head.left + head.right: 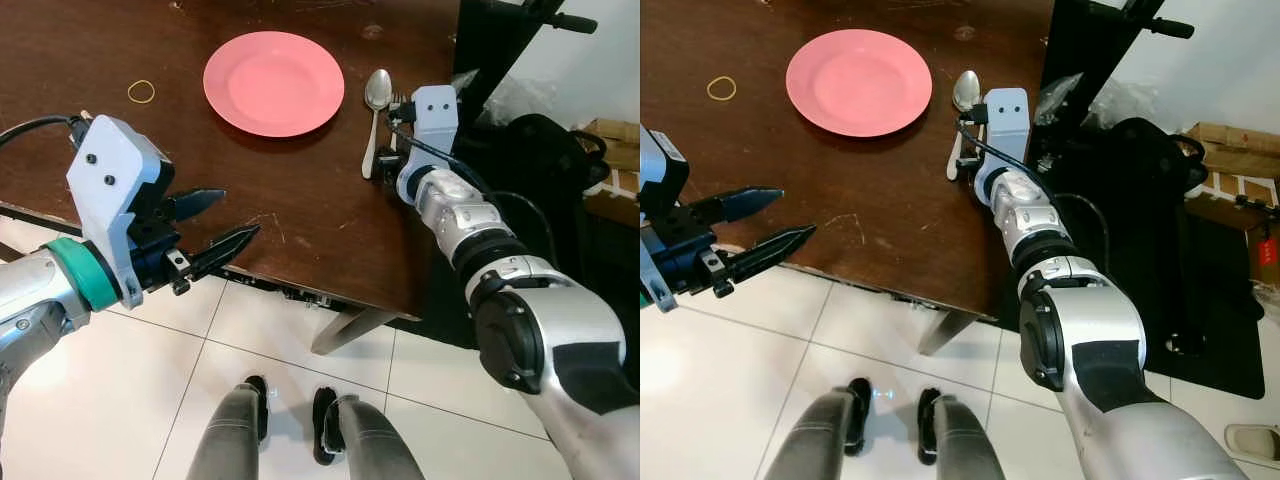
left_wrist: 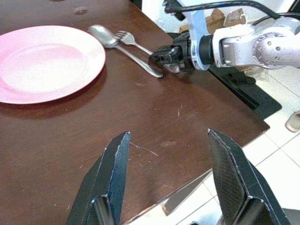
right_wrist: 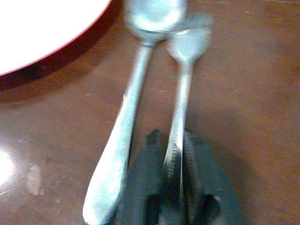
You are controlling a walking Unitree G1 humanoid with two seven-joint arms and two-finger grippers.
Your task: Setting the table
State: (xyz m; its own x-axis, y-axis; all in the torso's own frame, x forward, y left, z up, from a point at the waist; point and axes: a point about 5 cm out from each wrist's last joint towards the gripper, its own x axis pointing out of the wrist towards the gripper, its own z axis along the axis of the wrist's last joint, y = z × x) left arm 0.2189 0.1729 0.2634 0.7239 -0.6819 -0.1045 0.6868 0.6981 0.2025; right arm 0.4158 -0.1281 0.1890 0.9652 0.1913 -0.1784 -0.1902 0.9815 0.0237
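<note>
The fork (image 3: 180, 108) lies on the dark wooden table (image 1: 300, 210), to the right of the pink plate (image 1: 273, 82), with its tines pointing to the far side and its handle running back toward the near right edge. The right gripper (image 3: 174, 187) sits low over the table at that handle's near end, and its two black fingers (image 3: 140, 187) are pressed in on the handle from either side, so the metal strip runs straight out from between them. Just to the left of the fork, and almost parallel to it, lies the spoon (image 1: 375, 110), bowl at the far end, its handle passing close beside the gripper's left finger; whether it touches that finger cannot be told. The fork's tines lie just beside the spoon's bowl, and the spoon in turn lies just right of the plate's rim. The right arm reaches in from the near right, over the table's right edge.

The left gripper (image 1: 215, 228) hangs at the near left, over the table's near edge, well apart from the plate and the cutlery, with its fingers spread wide and nothing between them. A yellow rubber band (image 1: 141, 92) lies on the table to the left of the plate. Beyond the table's right edge stands a black bag (image 1: 1140, 190) on a dark mat.
</note>
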